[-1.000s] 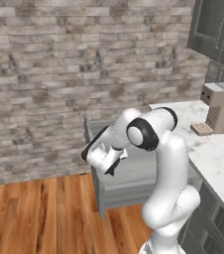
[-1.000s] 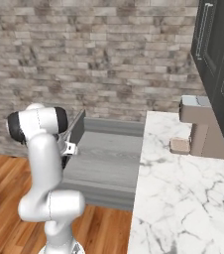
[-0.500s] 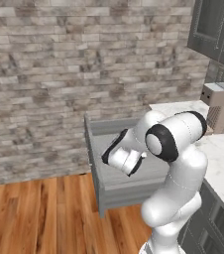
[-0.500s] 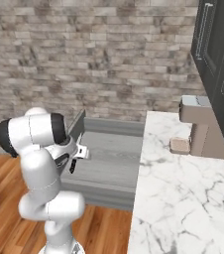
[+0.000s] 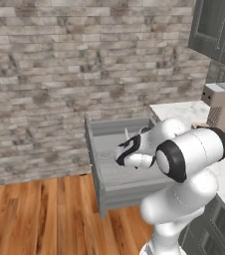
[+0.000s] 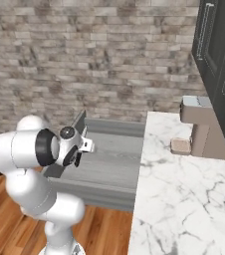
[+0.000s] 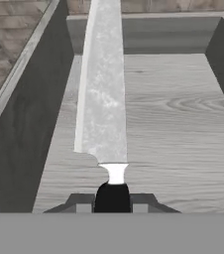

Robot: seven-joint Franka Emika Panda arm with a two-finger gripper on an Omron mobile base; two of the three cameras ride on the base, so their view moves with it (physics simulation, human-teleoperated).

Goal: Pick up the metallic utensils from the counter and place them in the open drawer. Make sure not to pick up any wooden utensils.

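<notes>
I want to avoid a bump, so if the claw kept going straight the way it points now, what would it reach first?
Probably the far wall of the open drawer. The claw is shut on the knife, whose blade tip would get there first, though depth is unclear.

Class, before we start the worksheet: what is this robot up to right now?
The white arm's gripper is shut on a knife, holding it by the black handle with the silver blade pointing ahead. It hangs over the open drawer, whose flat grey floor lies under the blade. The marble counter stands beside the drawer.
</notes>
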